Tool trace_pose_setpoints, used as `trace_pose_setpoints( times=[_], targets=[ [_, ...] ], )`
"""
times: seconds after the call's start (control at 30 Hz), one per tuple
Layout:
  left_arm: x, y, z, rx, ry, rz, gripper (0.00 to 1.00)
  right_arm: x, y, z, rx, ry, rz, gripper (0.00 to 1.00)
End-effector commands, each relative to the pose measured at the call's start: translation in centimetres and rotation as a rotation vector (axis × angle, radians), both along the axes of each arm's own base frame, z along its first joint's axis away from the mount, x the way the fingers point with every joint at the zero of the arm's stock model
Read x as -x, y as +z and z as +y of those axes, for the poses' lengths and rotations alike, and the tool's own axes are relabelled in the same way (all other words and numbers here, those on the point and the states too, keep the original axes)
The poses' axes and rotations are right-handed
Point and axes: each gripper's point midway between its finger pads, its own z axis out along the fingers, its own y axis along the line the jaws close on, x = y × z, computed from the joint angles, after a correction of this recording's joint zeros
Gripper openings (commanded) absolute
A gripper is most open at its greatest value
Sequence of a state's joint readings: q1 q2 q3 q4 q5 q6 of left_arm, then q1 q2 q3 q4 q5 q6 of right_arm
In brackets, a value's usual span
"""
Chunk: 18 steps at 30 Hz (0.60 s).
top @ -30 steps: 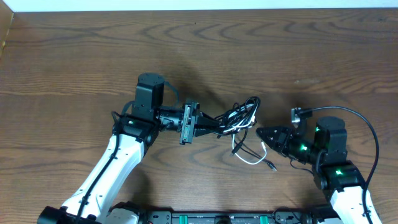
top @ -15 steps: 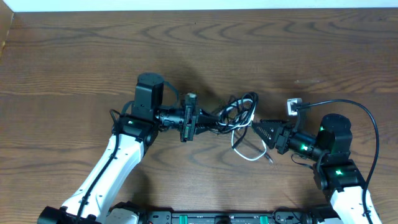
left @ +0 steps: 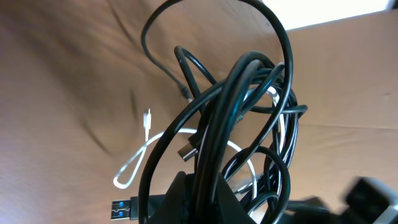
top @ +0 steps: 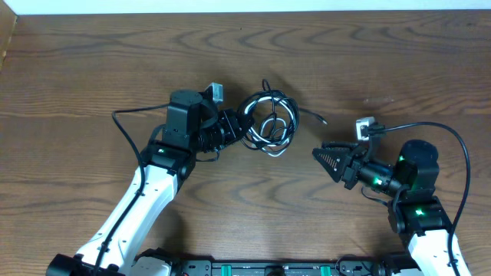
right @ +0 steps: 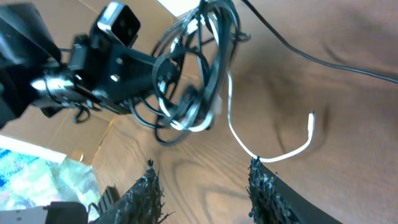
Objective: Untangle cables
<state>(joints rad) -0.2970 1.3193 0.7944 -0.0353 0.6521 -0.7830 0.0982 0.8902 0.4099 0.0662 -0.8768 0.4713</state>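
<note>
Several cables [top: 270,126] are bunched in one loose coil near the centre. My left gripper [top: 232,127] is clenched on the coil's left edge, and the coil looks lifted off the worktop [top: 92,69]. The thin white cord [right: 273,152] droops out of the bundle with its plug end free. My right gripper [top: 330,159] is empty, fingers spread, sitting right of the coil and a little nearer to me, well apart from it.

For the next reach, the coil lies left and slightly far of that gripper. One black tail [top: 311,115] trails out rightward toward it, so the right arm is better placed to take a free end. I'd pull rightward, away from the left grip. The risk I see is snagging a whole loop instead of one strand.
</note>
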Motion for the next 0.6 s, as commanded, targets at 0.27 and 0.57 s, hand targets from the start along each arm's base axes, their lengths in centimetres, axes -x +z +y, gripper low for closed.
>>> trace_pose_setpoints(
  times=[0.27, 0.57],
  targets=[
    [-0.1, -0.4, -2.3, -0.326, -0.131, -0.327, 0.07, 0.2, 1.3, 1.1, -0.038, 0.029, -0.034, 0.42],
    [1.5, -0.3, -4.6, -0.320, -0.196, -0.345, 0.08, -0.6, -0.6, 1.8, 0.055, -0.049, -0.015, 0.45]
  ],
)
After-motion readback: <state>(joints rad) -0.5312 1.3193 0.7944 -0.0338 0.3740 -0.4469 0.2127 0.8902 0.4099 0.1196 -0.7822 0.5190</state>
